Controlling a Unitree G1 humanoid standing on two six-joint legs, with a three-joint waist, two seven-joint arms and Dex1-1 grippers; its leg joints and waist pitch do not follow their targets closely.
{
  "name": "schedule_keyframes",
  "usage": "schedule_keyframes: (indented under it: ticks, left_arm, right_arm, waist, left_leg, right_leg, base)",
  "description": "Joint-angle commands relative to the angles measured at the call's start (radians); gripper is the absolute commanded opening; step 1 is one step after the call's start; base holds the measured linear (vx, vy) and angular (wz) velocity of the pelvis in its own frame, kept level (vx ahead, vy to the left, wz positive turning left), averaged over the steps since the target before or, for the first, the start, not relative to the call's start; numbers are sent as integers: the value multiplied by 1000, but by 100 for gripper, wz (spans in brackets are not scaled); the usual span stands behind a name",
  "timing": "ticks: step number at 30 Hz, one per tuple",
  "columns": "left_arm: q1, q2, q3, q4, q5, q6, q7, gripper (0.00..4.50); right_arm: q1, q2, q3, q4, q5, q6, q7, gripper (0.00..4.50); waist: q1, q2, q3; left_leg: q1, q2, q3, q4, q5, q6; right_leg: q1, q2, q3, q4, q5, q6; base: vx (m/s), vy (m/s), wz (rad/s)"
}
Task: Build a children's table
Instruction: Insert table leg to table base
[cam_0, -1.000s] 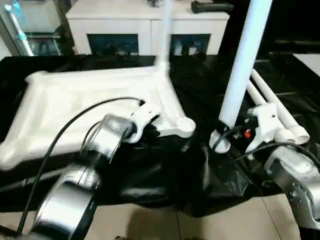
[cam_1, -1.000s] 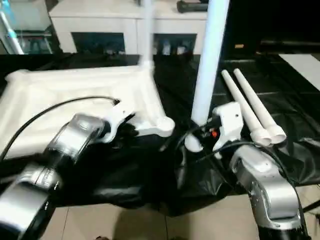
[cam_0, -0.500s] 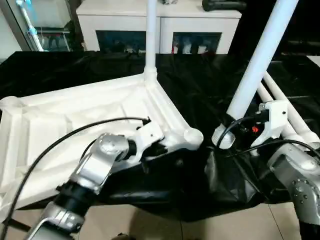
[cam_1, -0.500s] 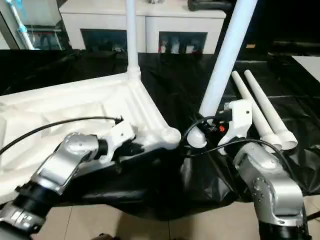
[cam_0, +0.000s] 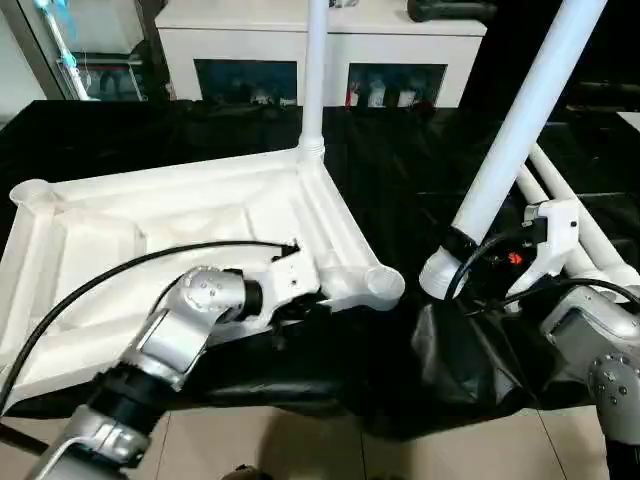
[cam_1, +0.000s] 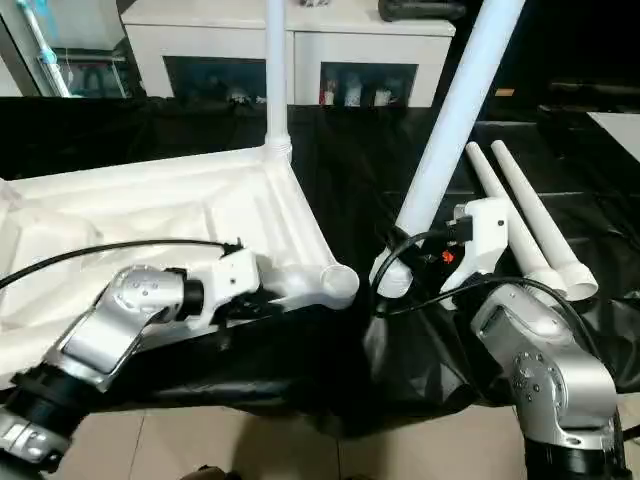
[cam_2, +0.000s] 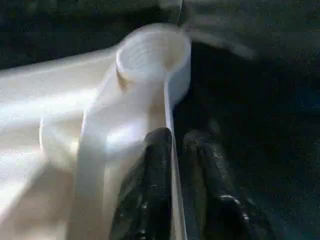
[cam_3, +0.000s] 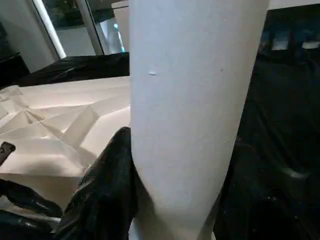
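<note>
Black sheeting covers the work surface, with a white cabinet with glass doors behind it and pale floor tiles along the near edge. On the sheeting lies the white tabletop, upside down with its ribbed underside facing up, and one leg already stands upright in its far corner socket. The left gripper reaches in at the tabletop's near edge and pinches the thin rim wall, one black finger inside the rim and the other outside; the open round corner socket sits just beyond the fingertips. The right gripper is clenched around the thick lower part of a second leg, which leans steeply up and away from the wrist; in the wrist view a black finger presses against the tube's side. That leg's bottom end hangs just beside the near corner socket, between it and the right hand, not in it. Two more legs lie side by side on the sheeting just past the right gripper, on its outer side.
</note>
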Motion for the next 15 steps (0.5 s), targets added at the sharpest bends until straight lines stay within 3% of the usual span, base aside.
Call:
schedule_keyframes:
  ticks: [1,6,15]
  left_arm:
    - [-20,10,-11,13,-1,-11,-3,105]
    - [-36,12,-22,47,16,-20,-10,105]
    - [-41,42,-53,51,56,36,-13,105]
  right_arm:
    - [-18,-10,-9,3,16,4,6,185]
    - [-28,-16,3,7,14,4,18,185]
    - [-59,-26,25,27,-9,-11,31,185]
  waist:
    - [-3,-13,-59]
    - [-7,-14,-60]
    - [-12,-12,-61]
  left_leg:
    - [27,57,-31,-83,-311,-15]
    - [27,55,-30,-81,-290,-5]
    - [27,56,-29,-79,-274,0]
  right_leg:
    - [28,-54,37,-76,-332,-154]
    - [28,-52,36,-76,-337,-145]
    - [30,-51,36,-71,-299,-168]
  base:
    - [0,0,0]
    - [0,0,0]
    - [0,0,0]
